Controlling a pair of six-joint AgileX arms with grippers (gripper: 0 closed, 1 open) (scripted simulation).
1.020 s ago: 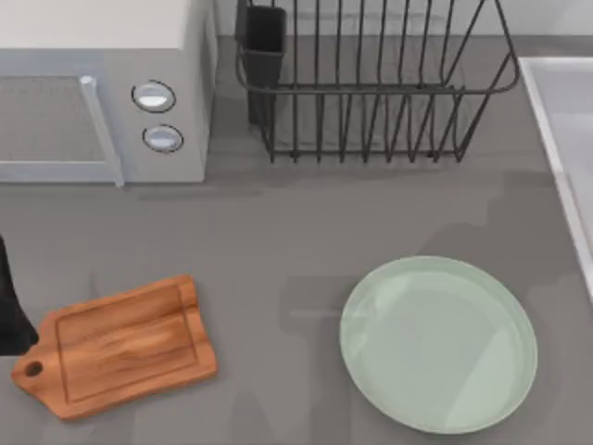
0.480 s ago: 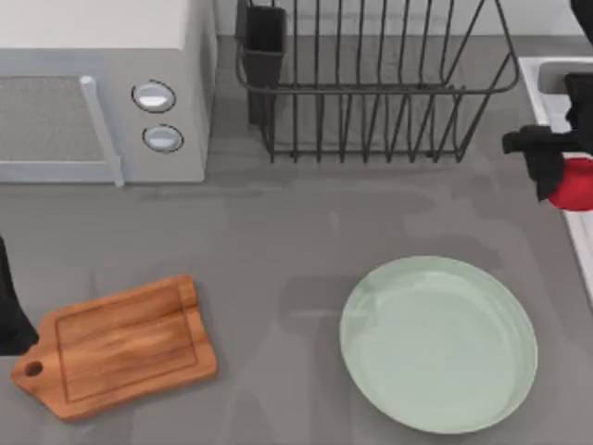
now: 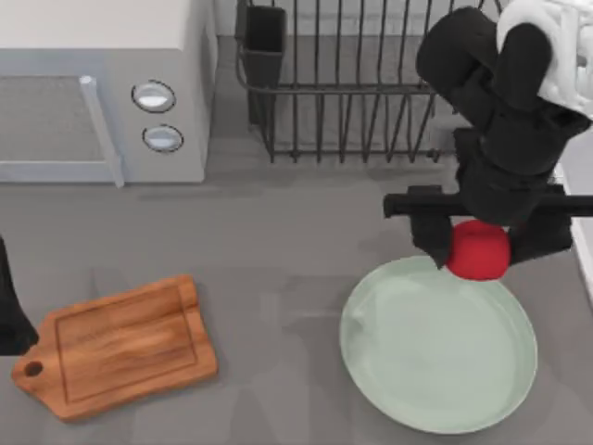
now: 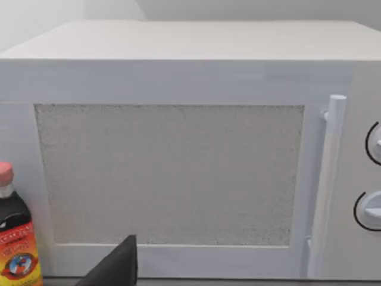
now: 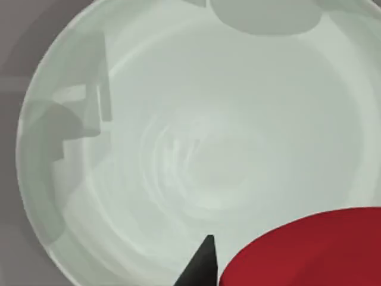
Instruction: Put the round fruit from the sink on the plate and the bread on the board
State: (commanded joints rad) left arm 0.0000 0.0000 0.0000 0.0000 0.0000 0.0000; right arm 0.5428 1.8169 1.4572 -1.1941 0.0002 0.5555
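right end effector (image 3: 478,243) clamped on round fruit (image 3: 478,250) | hanging over plate (image 3: 408,389) far rim | plate centre lies toward near edge | left arm parked by board (image 3: 120,345)

Glossy, smooth pale green plate (image 3: 435,371) that reflects shapes above it. Smooth, matt red round fruit (image 3: 478,250). Brown board (image 3: 116,345) with visible wood grain. Flat matt grey table (image 3: 296,241). Thin dark metal-looking wire rack (image 3: 371,93). Microwave (image 4: 178,77) with a smooth matt white casing and a finely speckled door panel.
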